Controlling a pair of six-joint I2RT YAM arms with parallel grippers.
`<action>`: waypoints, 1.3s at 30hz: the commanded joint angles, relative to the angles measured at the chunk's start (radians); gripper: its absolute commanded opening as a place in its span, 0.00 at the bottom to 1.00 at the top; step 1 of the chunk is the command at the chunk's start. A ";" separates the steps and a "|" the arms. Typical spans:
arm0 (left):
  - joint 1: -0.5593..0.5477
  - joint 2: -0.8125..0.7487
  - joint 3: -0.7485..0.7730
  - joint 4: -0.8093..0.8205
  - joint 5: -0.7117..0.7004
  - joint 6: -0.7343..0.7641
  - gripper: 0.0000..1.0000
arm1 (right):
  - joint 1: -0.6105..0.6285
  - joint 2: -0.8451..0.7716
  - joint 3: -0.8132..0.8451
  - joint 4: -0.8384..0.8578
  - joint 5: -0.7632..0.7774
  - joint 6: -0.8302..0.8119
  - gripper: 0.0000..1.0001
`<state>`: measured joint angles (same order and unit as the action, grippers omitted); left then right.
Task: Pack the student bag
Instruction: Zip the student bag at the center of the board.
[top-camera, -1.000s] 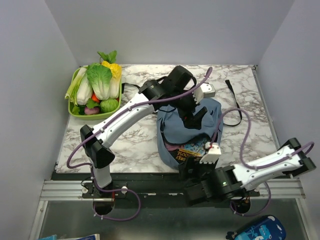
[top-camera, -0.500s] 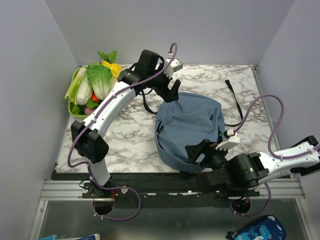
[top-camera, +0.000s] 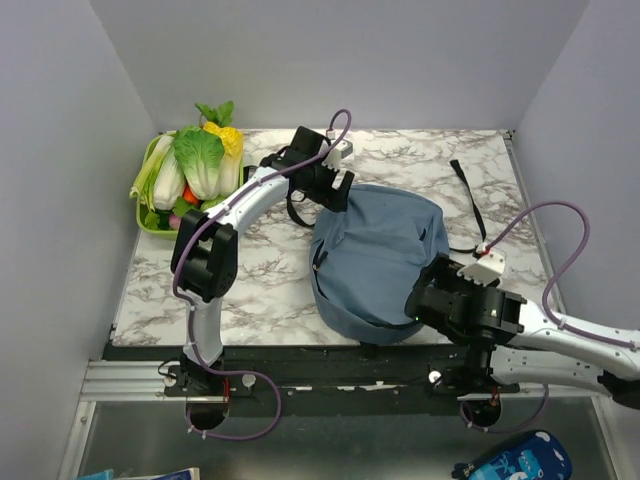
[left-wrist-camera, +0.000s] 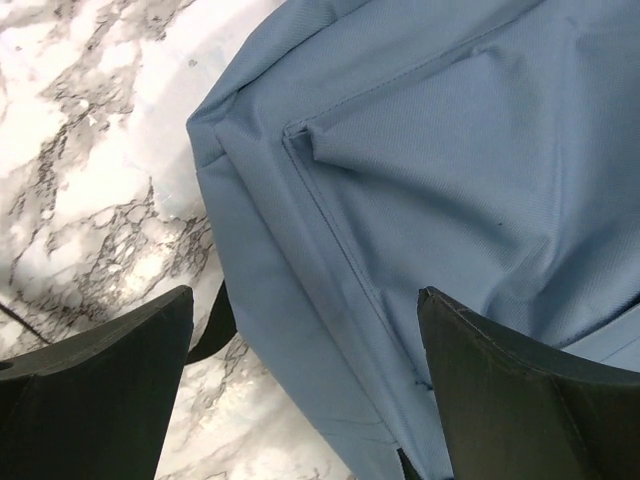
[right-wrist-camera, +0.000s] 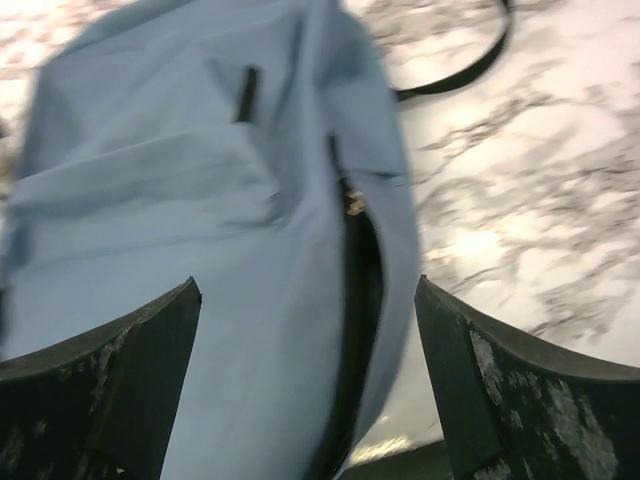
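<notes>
The dusty-blue student bag (top-camera: 380, 250) lies flat in the middle of the marble table, with black straps trailing at its far left (top-camera: 293, 207) and right (top-camera: 470, 200). My left gripper (top-camera: 335, 192) is open at the bag's far-left corner. In the left wrist view the bag's seamed corner (left-wrist-camera: 400, 180) lies between my spread fingers (left-wrist-camera: 100, 390). My right gripper (top-camera: 428, 297) is open at the bag's near-right edge. In the right wrist view the bag (right-wrist-camera: 200, 200) and a dark zipper slit (right-wrist-camera: 358, 300) lie between its fingers (right-wrist-camera: 530, 400). Nothing inside the bag shows.
A green basket (top-camera: 141, 207) full of toy vegetables stands at the table's far-left corner. A bright-blue printed pouch (top-camera: 515, 460) lies below the table's front edge at the lower right. Grey walls close in the left, back and right sides.
The bag's near opening, which showed a book, now lies shut over. My left gripper drew back from above the bag to its far-left corner. My right arm swung rightward along the bag's near-right edge.
</notes>
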<state>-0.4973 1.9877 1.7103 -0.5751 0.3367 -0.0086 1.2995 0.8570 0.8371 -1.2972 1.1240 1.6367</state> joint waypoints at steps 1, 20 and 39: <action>0.006 0.025 -0.040 0.069 0.090 -0.085 0.99 | -0.268 -0.032 -0.116 0.385 -0.139 -0.527 0.96; 0.106 -0.096 -0.326 0.270 0.222 -0.182 0.00 | -0.904 0.411 -0.101 1.115 -0.776 -1.003 0.84; 0.141 -0.293 -0.458 0.215 0.355 -0.140 0.57 | -0.401 0.457 0.210 0.969 -0.556 -1.000 0.79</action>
<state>-0.3618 1.7451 1.3121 -0.3611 0.6258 -0.1497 0.7738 1.2068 1.0172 -0.2775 0.5419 0.5671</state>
